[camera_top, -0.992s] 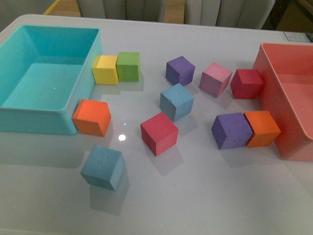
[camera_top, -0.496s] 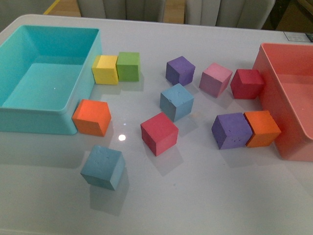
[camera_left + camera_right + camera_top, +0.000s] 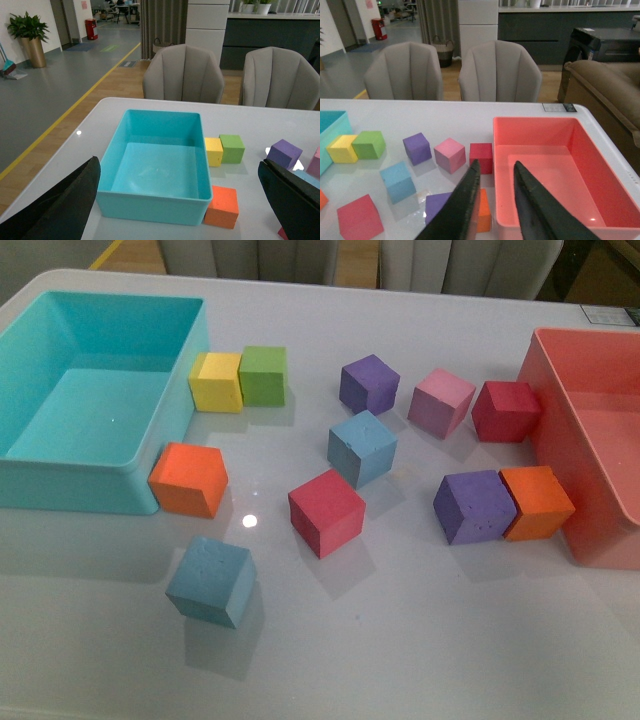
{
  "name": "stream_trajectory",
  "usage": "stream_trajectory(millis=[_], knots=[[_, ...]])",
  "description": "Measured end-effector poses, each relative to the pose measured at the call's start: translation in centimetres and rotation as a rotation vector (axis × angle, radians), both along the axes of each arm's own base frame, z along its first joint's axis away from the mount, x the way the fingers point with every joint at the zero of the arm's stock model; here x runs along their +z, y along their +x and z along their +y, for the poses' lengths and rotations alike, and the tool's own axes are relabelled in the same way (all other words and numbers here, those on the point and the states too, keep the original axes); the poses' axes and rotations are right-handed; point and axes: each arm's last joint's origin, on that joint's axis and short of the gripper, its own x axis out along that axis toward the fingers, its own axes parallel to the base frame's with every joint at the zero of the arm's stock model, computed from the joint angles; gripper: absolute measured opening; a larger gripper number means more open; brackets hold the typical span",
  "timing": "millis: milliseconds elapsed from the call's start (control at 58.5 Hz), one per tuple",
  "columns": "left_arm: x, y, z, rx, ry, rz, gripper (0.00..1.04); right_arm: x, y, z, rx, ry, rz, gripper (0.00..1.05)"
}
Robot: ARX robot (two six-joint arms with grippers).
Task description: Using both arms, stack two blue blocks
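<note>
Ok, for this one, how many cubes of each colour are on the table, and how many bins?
Blue cubes: 2
Purple cubes: 2
Red cubes: 2
Orange cubes: 2
Yellow cube: 1
Green cube: 1
Pink cube: 1
Bins, turquoise and coral: 2
Total: 11 cubes, 2 bins

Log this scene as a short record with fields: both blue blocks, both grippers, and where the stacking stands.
Near light-blue foam cube: near left of the white table, alone, nothing on it
Far light-blue foam cube: mid-table, behind the red foam cube
Left gripper: wide open, empty
Right gripper: narrowly open, empty
Stacking: not begun; cubes apart, both on the table
</note>
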Motion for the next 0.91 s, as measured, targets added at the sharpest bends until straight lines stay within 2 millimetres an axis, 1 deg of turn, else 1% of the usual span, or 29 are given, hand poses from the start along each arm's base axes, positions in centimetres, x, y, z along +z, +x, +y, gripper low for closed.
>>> stream_trajectory(millis=[17, 103, 120, 188, 222, 257, 274, 325, 376, 393, 411, 462, 530, 684, 770, 838, 907], knots=[[0.0, 0.0, 0.0, 0.0, 0.0, 0.0, 0.96, 0.0, 0.0, 0.0, 0.0, 0.0, 0.0, 0.28], [0.0, 0.0, 0.0, 0.0, 0.0, 0.0, 0.96, 0.0, 0.0, 0.0, 0.0, 0.0, 0.0, 0.47], [0.0, 0.0, 0.0, 0.0, 0.0, 0.0, 0.96, 0.0, 0.0, 0.0, 0.0, 0.0, 0.0, 0.49], [0.0, 0.0, 0.0, 0.0, 0.0, 0.0, 0.96, 0.0, 0.0, 0.0, 0.0, 0.0, 0.0, 0.63], [-0.1, 0.0, 0.0, -0.011, 0.005, 0.023, 0.96, 0.0, 0.0, 0.0, 0.0, 0.0, 0.0, 0.68], [-0.1, 0.1, -0.2, -0.059, 0.016, 0.192, 0.96, 0.0, 0.0, 0.0, -0.001, 0.0, -0.001, 0.75], [-0.1, 0.1, -0.3, -0.068, 0.017, 0.244, 0.96, 0.0, 0.0, 0.0, -0.001, 0.0, -0.001, 0.77], [0.3, 0.7, -0.9, -0.112, 0.034, 0.531, 0.96, 0.0, 0.0, 0.0, 0.0, 0.0, -0.001, 0.87], [0.2, 1.5, -1.6, -0.148, 0.063, 0.662, 0.96, 0.0, 0.0, 0.0, 0.001, 0.0, -0.001, 0.93], [0.2, 1.7, -1.8, -0.156, 0.07, 0.677, 0.96, 0.0, 0.0, 0.0, 0.0, 0.001, -0.001, 0.96], [0.1, 2.2, -2.2, -0.176, 0.079, 0.701, 0.96, 0.0, 0.0, 0.0, 0.0, 0.002, -0.001, 0.97], [0.0, 3.3, -3.2, -0.226, 0.095, 0.733, 0.96, 0.0, 0.0, 0.0, 0.0, 0.002, -0.001, 0.96], [0.0, 4.8, -4.3, -0.273, 0.104, 0.742, 0.96, 0.0, 0.0, 0.0, 0.0, 0.002, -0.001, 0.96], [-0.3, 9.0, -7.1, -0.338, 0.1, 0.748, 0.96, 0.0, 0.0, 0.0, 0.0, 0.002, -0.001, 0.96], [-1.1, 11.4, -8.6, -0.36, 0.113, 0.772, 0.96, 0.0, 0.0, 0.0, 0.0, 0.002, -0.001, 0.96], [-1.6, 12.7, -9.6, -0.374, 0.123, 0.789, 0.96, 0.0, 0.0, 0.0, 0.0, 0.002, -0.002, 0.96], [-2.6, 14.0, -10.5, -0.388, 0.134, 0.82, 0.96, 0.0, 0.0, 0.0, 0.0, 0.002, -0.001, 0.96]])
